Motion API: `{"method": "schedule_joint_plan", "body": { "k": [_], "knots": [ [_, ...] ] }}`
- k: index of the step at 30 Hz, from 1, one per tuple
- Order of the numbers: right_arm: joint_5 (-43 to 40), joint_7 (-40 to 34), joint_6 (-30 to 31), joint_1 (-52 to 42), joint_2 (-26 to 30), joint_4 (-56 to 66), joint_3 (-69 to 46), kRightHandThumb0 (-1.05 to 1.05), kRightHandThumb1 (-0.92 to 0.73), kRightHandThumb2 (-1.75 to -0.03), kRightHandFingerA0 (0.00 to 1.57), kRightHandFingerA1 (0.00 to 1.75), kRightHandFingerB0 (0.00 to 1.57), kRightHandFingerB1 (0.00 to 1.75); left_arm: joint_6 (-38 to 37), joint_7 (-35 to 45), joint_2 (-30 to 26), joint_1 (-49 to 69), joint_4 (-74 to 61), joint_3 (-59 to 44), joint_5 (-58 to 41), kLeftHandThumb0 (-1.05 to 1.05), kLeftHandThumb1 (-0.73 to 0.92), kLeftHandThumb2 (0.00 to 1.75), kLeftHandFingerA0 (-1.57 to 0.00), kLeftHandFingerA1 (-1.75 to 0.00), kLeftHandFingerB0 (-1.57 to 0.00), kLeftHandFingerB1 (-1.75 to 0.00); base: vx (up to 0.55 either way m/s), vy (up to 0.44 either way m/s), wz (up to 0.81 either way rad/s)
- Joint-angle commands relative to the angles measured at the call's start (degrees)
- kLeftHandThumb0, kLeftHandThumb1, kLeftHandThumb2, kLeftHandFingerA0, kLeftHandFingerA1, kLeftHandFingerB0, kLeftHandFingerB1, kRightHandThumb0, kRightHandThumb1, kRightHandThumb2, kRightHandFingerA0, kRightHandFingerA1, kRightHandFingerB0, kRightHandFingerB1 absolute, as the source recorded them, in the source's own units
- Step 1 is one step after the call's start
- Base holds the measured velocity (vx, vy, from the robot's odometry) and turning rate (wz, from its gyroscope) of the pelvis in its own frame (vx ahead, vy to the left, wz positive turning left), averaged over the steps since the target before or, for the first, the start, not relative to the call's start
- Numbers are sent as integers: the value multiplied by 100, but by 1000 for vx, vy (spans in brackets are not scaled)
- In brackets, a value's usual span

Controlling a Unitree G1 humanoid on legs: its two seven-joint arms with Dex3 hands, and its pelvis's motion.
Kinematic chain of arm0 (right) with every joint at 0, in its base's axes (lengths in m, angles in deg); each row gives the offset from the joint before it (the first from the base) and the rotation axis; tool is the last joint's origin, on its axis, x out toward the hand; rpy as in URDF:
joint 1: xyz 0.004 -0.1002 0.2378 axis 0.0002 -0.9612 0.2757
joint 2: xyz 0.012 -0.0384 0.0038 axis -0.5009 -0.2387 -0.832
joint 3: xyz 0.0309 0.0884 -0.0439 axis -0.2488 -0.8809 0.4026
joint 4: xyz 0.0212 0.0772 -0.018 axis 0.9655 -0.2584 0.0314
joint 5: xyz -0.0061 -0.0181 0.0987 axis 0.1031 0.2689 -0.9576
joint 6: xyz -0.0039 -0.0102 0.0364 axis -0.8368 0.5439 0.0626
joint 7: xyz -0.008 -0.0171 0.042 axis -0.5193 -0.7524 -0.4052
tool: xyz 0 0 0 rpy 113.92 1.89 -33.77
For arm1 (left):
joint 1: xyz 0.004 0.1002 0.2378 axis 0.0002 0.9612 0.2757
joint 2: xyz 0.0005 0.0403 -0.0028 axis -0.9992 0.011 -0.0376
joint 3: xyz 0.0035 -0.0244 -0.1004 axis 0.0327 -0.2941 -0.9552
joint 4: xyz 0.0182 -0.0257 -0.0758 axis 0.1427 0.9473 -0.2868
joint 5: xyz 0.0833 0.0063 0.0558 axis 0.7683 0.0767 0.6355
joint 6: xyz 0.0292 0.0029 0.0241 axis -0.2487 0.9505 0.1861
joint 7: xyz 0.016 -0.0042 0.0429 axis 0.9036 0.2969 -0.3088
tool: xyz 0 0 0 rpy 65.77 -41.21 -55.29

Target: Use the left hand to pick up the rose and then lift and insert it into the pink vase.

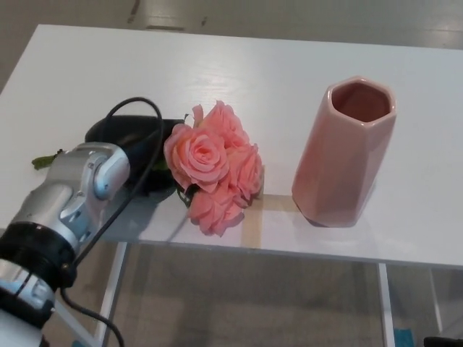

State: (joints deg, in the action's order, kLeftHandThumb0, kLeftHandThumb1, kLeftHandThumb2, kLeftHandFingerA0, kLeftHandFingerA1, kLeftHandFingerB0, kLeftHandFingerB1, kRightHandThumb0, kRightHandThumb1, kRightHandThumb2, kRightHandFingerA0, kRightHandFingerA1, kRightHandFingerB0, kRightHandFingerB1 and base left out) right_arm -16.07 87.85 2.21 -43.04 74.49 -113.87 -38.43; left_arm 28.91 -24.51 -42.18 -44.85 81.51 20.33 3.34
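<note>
The rose (215, 167), a bunch of salmon-pink blooms, lies near the front edge of the white table (275, 79), flowers pointing right. My left hand (134, 142) is shut on its stem just left of the blooms. My silver forearm (78, 194) and a black cable cover most of the fingers. A green stem end (44, 160) sticks out to the left of the wrist. The pink vase (345, 152) stands upright to the right of the blooms with its mouth open and a small gap between them.
A tan tape mark (251, 214) lies on the table between rose and vase, by the front edge. Below the edge are the table's white legs (381, 303) and the floor.
</note>
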Motion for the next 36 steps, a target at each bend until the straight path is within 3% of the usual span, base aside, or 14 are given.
{"method": "schedule_joint_plan", "body": {
  "k": [1,2,3,7,8,17,23,24,25,26,27,30,31,36],
  "knots": [
    [-85,18,45,-6,-2,7,-12,-30,-67,-59,66,49,56,44,301,318,154,210,137,115,22,-18,74,61,-60,-152,-57,-41,0,0,0],
    [-84,18,45,-6,-2,7,-12,-30,-67,-59,66,49,56,44,307,319,156,210,135,116,22,-18,74,61,-60,-152,-57,-41,0,0,0],
    [-118,34,56,19,8,-5,-48,-30,-67,-58,67,50,58,45,317,294,219,224,183,183,74,-23,72,61,-101,-81,-55,-41,0,0,0],
    [-131,42,60,31,12,-11,-66,-30,-67,-58,67,50,58,45,335,278,247,224,208,226,87,-23,72,61,-101,-81,-55,-41,0,0,0],
    [-128,49,56,36,12,-10,-61,-30,-66,-58,67,50,57,45,372,311,261,216,180,255,104,-24,73,62,-105,-61,-46,-39,0,0,0],
    [-122,78,45,10,33,-14,20,-30,-66,-59,65,49,56,44,363,181,303,286,34,171,-18,-24,73,63,-110,-66,-46,-39,0,0,0],
    [-125,45,34,11,32,-5,46,-30,-66,-59,66,49,56,44,305,-222,547,359,51,-695,-652,-25,78,63,-103,-105,-77,-50,0,0,0],
    [-128,51,34,18,40,0,45,-30,-66,-58,67,50,57,44,283,-327,605,356,0,-882,-781,-22,78,65,-83,-137,-81,-74,0,0,0],
    [-132,61,35,30,53,7,43,-30,-66,-58,67,50,57,44,251,-486,690,349,-77,-1154,-981,-22,78,65,-83,-137,-81,-74,0,0,0],
    [-141,72,32,28,55,2,35,-30,-66,-59,66,49,56,44,334,-576,764,270,-136,-1362,-1070,-25,78,66,-73,-148,-60,-43,0,0,0],
    [-147,74,31,28,54,1,30,-30,-66,-59,66,49,56,44,377,-566,782,173,-196,-1516,-1111,-32,67,98,-81,-117,-59,-61,0,0,0],
    [-148,77,45,59,63,10,32,-30,-66,-59,66,49,56,44,452,-350,730,-78,-286,-1683,-1128,-29,64,100,-90,-112,-59,-62,0,0,0],
    [-146,81,49,64,66,7,34,-30,-66,-59,66,49,56,44,489,-277,716,-181,-287,-1734,-1152,-30,79,65,-87,-123,-70,-45,0,0,0],
    [-135,133,58,48,81,-12,48,-30,-66,-59,66,49,55,44,875,206,722,-836,-333,-2212,-1676,-24,82,65,-113,-106,-84,-68,0,0,0]
  ]
}}
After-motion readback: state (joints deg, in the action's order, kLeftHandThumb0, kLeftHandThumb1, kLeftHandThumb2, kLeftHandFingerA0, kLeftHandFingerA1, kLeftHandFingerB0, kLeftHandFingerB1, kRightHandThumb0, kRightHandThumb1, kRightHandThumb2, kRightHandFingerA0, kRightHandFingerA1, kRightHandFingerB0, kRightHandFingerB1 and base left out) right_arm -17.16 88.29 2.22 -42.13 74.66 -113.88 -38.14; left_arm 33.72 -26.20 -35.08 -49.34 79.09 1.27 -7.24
